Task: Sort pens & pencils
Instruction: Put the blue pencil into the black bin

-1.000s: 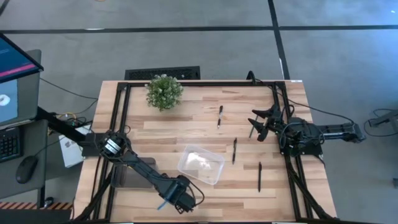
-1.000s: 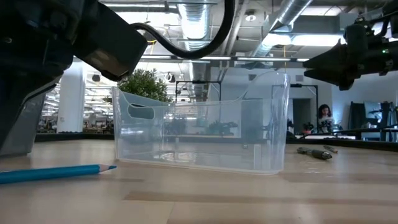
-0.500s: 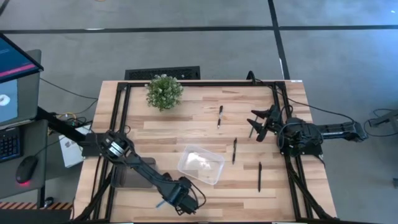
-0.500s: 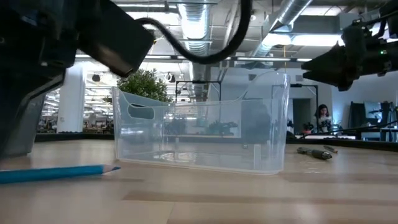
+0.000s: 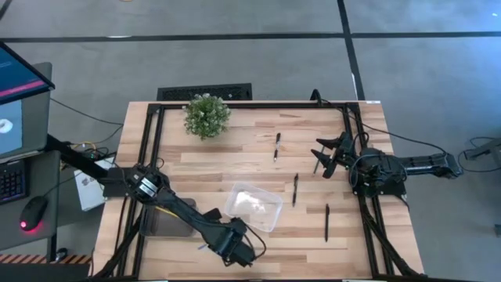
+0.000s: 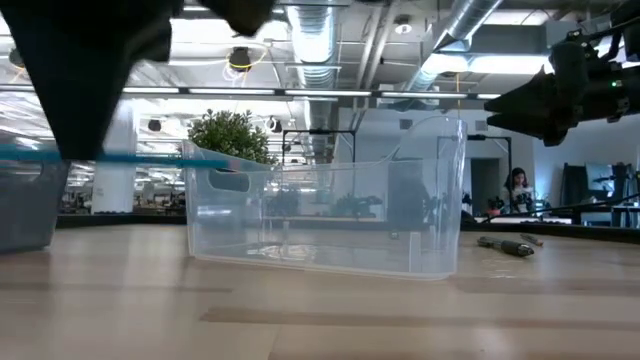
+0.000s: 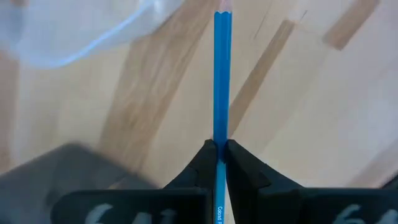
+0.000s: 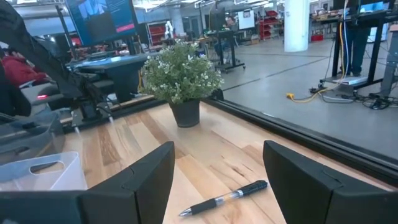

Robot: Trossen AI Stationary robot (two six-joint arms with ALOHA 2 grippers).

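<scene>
My left gripper (image 5: 232,247) (image 7: 221,148) hovers over the table's near edge, shut on the light blue pencil (image 7: 222,74), which shows level and raised in the low view (image 6: 150,157). The clear plastic bin (image 5: 253,206) (image 6: 320,215) stands just beyond it on the table. Three black pens lie flat on the wood (image 5: 277,146), (image 5: 295,189), (image 5: 326,222). My right gripper (image 5: 322,157) waits open and raised at the table's right side, with one pen (image 8: 227,198) in front of it. The yellow pencil is partly in view. My left gripper pinches the blue pencil's shaft (image 7: 221,138) between its two fingertips, coming from above, with the fingers across the shaft. The sharpened tip (image 7: 222,7) points well ahead of the fingers, and the printed end passes back between them. The pencil is lifted clear and level.
A potted plant (image 5: 207,116) (image 8: 181,78) stands at the far left of the table. A dark grey bin (image 5: 166,223) (image 6: 25,205) sits under my left arm at the near left. Bare wood lies between the pens and the near right corner.
My left gripper has moved a little toward the table's right along the near edge and risen. The blue pencil, which lay on the table a second ago, is now lifted clear and held level at about the height of the clear bin's rim.
</scene>
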